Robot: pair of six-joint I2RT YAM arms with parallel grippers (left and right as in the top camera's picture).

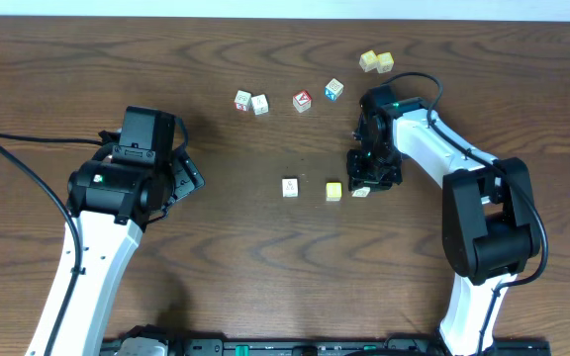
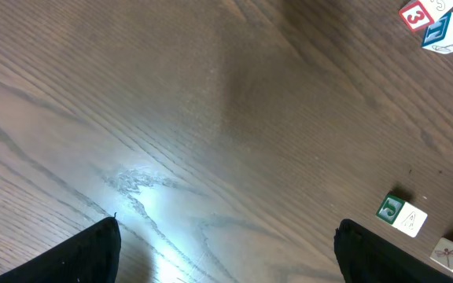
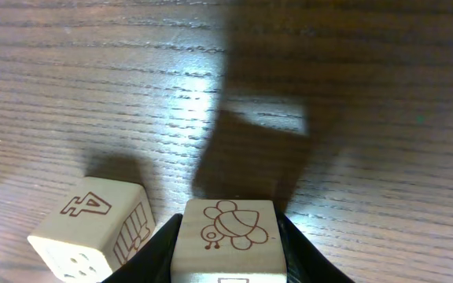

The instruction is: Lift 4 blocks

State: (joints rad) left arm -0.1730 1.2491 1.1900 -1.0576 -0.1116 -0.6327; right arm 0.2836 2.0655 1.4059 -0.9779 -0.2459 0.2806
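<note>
The right gripper (image 3: 226,255) pinches a small pale wooden bee-printed cube (image 3: 228,224) between its fingers by opposite flat faces. It looks light, rigid, smooth-sided and probably slip-prone. The left gripper (image 2: 226,255) stands wide, empty.

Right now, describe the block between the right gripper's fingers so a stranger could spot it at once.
On the table, go to the right gripper, right of the yellow-topped block. The wooden cube clamped between its fingers has a bee outline on top; the loose cube beside it shows a 4.
</note>
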